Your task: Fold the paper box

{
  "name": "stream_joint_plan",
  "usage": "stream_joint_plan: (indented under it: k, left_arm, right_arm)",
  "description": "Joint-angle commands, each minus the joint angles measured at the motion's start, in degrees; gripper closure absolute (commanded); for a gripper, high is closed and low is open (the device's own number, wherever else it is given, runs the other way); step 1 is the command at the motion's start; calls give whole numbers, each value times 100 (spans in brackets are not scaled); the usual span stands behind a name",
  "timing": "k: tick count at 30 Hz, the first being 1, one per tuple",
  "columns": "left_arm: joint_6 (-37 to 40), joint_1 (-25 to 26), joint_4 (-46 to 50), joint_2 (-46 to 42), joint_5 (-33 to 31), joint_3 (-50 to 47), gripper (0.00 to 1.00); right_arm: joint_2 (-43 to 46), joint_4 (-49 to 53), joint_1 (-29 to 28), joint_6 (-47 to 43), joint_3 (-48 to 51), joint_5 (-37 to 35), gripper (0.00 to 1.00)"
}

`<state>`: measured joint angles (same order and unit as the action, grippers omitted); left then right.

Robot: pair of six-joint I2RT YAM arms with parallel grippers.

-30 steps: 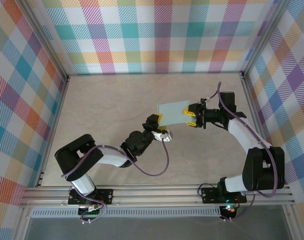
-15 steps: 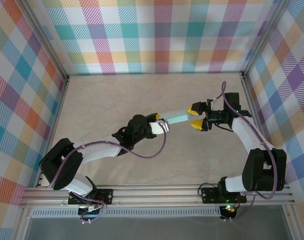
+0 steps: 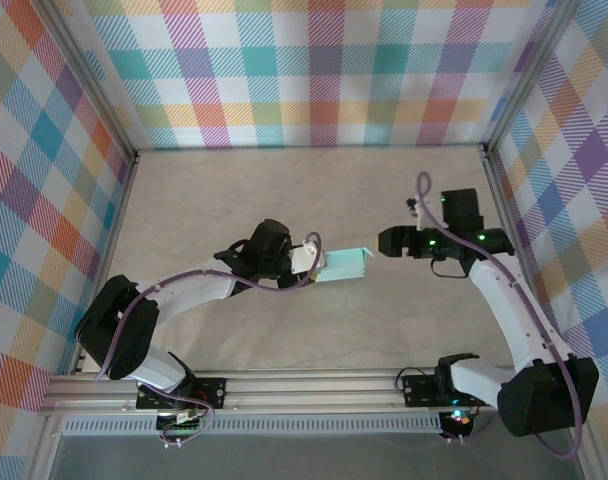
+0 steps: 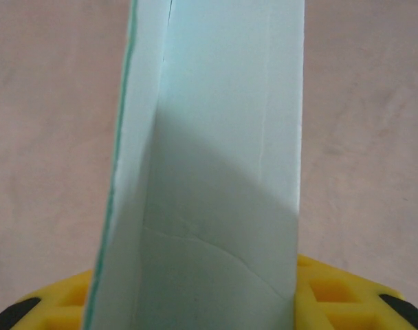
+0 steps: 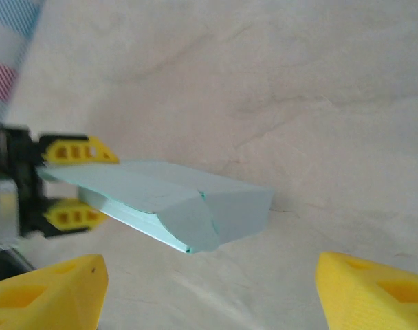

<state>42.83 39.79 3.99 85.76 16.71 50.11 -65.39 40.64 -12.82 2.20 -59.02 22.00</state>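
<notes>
The paper box (image 3: 346, 265) is a pale mint-green, flat rectangular card box, held just above the beige table near its middle. My left gripper (image 3: 312, 262) is shut on its left end. In the left wrist view the box (image 4: 216, 172) rises between the yellow fingers (image 4: 333, 292). In the right wrist view the box (image 5: 188, 199) sticks out from the left gripper (image 5: 75, 182), with one folded end flap facing the camera. My right gripper (image 3: 382, 241) hangs open a short way right of the box, not touching it. Its yellow fingertips (image 5: 51, 292) stand wide apart with nothing between them.
Plaid walls on aluminium frame posts (image 3: 504, 160) close in the table (image 3: 234, 190) on the left, back and right. A metal rail (image 3: 314, 385) runs along the near edge by the arm bases. Purple cables trail along both arms.
My right gripper has let go of the box, opened and drawn back to the right. The left arm has swung out and carried the box nearer and lower.
</notes>
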Motion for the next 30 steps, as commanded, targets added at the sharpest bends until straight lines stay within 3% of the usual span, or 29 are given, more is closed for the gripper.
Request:
stream_joint_plan:
  k: [1,6,11,20,22,25,28,30]
  left_arm:
    - [-5,-134,887,20,664,383,65]
    - [368,-224,1938,397,1169,825,66]
    - [367,-250,2045,668,1264,993,66]
    - [410,-252,2071,837,1155,1076,66]
    - [410,-253,2080,865,1133,1089,66]
    - [409,-253,2045,846,1117,1073,66]
    - [410,-252,2060,845,1109,1084,65]
    - [408,-253,2066,859,1111,1089,65]
  right_arm:
    - [-238,276,-758,-1394,-223,-1486,21]
    - [-359,-70,-1141,-1638,-129,-1552,31]
    - [-611,-27,-1280,-1951,-186,-1424,49]
    - [-1040,297,-1319,-2100,-259,-929,56]
    - [-1104,415,-1320,-2083,-263,-941,62]
    - [-1110,550,-1328,-2069,-274,-904,63]
    - [-931,560,-1342,-2013,-265,-853,51]
    - [-766,533,-1334,-1995,-205,-795,51]
